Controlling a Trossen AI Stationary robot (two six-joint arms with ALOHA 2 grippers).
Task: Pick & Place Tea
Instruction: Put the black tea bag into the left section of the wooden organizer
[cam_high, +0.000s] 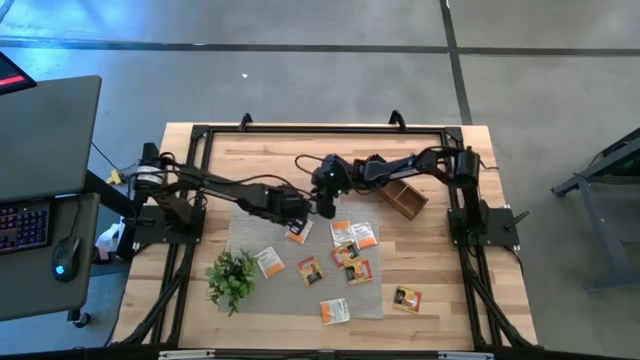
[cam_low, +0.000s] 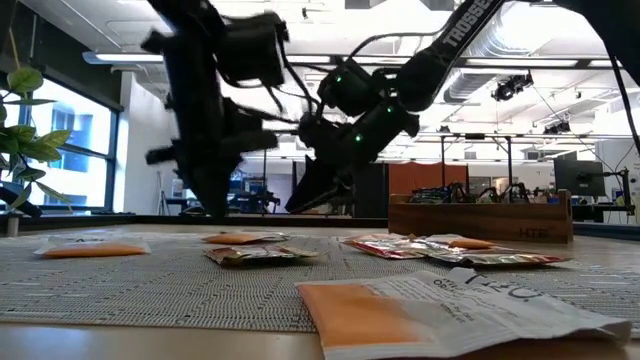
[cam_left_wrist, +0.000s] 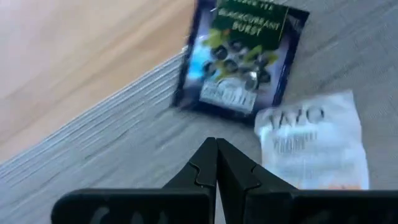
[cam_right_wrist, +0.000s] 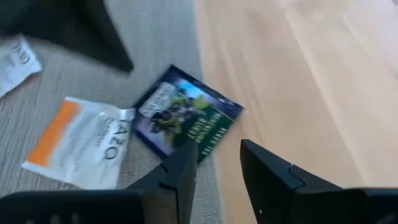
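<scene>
Several tea sachets (cam_high: 345, 250) lie flat on the grey woven mat (cam_high: 250, 225), one more on the bare wood (cam_high: 406, 298). Both grippers meet low over the mat's far part. My left gripper (cam_left_wrist: 216, 146) is shut, its tip beside a black sachet (cam_left_wrist: 236, 59) and an orange-and-white sachet (cam_left_wrist: 311, 140). My right gripper (cam_right_wrist: 217, 155) is open, coming in from the right. Its fingers stand over the mat's edge at a corner of the black sachet (cam_right_wrist: 186, 115), with an orange-and-white sachet (cam_right_wrist: 81, 149) alongside. My left gripper points down at the mat with shut fingers next to the black sachet; whether the tip touches the mat, I cannot tell. My right gripper has one finger (cam_right_wrist: 180, 165) over the black sachet's corner; whether it touches, I cannot tell.
A wooden box (cam_high: 405, 197) stands on the table just right of the grippers, under the right arm. A green plant stands at the mat's near left corner. Bare wood (cam_high: 430, 250) shows right of the mat. A desk with keyboard (cam_high: 25, 225) stands beyond the table's left.
</scene>
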